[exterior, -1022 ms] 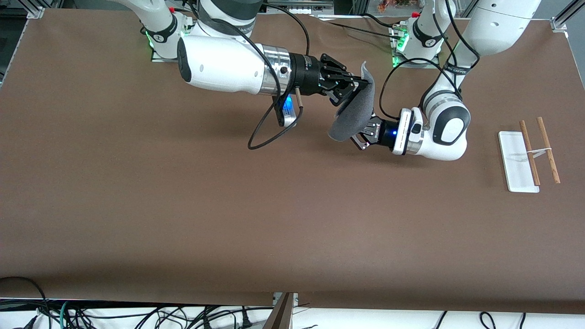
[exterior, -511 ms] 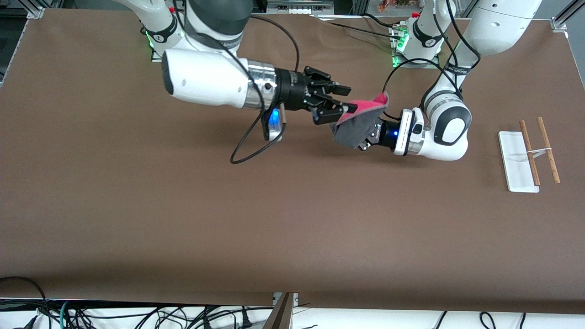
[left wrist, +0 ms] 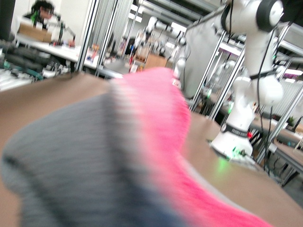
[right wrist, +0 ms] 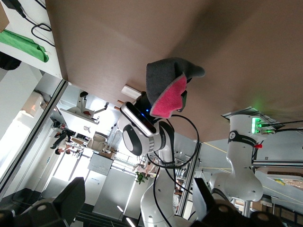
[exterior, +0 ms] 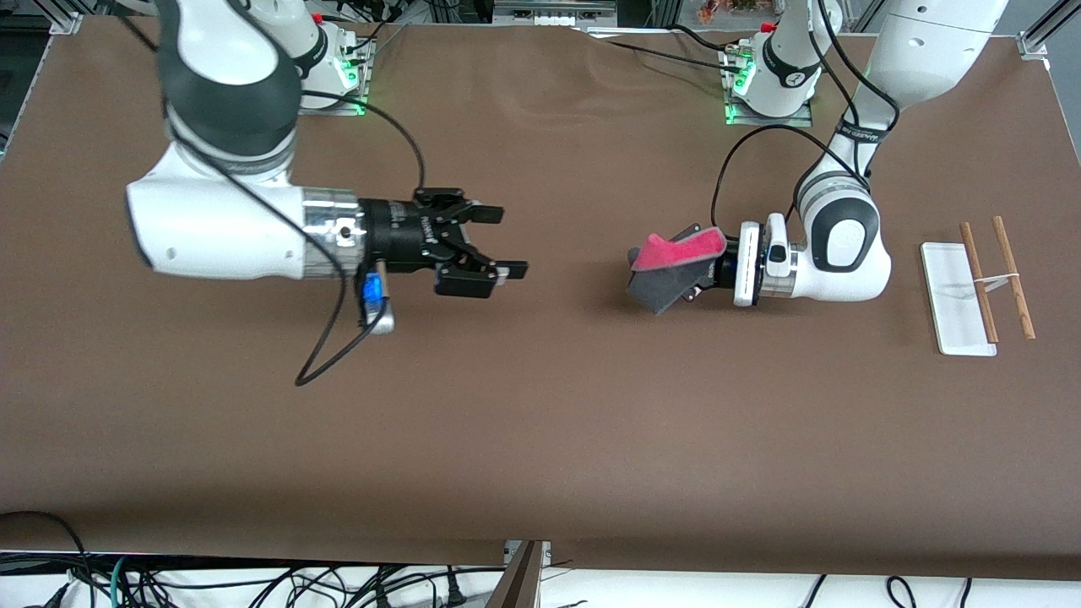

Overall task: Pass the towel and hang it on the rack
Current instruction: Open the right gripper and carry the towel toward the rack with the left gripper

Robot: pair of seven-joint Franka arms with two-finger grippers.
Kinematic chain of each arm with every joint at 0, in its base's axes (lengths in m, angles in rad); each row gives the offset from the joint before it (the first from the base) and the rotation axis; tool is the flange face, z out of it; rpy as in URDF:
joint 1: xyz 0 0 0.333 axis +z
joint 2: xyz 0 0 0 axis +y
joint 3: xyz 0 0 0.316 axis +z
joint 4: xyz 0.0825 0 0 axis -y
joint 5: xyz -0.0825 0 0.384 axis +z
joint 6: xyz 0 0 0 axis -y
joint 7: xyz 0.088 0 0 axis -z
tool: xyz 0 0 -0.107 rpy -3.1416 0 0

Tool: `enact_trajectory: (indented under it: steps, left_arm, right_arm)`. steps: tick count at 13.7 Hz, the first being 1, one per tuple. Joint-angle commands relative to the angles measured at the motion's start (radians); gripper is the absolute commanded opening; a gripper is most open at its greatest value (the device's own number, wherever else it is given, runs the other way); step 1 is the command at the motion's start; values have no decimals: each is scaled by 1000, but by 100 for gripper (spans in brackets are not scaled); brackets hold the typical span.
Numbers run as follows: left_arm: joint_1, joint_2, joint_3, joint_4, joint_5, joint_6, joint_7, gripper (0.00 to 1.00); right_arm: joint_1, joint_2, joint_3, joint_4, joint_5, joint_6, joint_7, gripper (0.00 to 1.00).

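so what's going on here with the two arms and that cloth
The left hand is shut on the towel, a pink and grey cloth held up over the middle of the table. The right hand is open and empty, over the table toward the right arm's end. The rack stands at the left arm's end with nothing on it, so the hanging is not yet done.

towel (exterior: 673, 268) pink-red and dark grey; rack (exterior: 958, 297) white, apparently brown rods.
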Motion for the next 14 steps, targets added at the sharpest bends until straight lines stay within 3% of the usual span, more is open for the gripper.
enact_trajectory:
  steps: [1,4,6,10,14]
  left_arm:
    - [-4,5,0,95,305,102,-251,0]
    - [8,23,9,198,599,91,-444,0]
    - [31,23,12,243,679,29,-496,0]
    - [89,37,38,462,916,-235,-625,0]
    - [198,37,46,549,1036,-390,-654,0]
  right_arm:
    - [-58,6,13,25,-124,-75,-69,100]
    - [-82,-40,-8,24,-257,-142,-148,100]
    - [-86,-106,-25,13,-353,-193,-229,100]
    - [-86,-296,-82,-137,-590,-262,-533,100]
    - [-86,-428,-207,-268,-722,-288,-931,100]
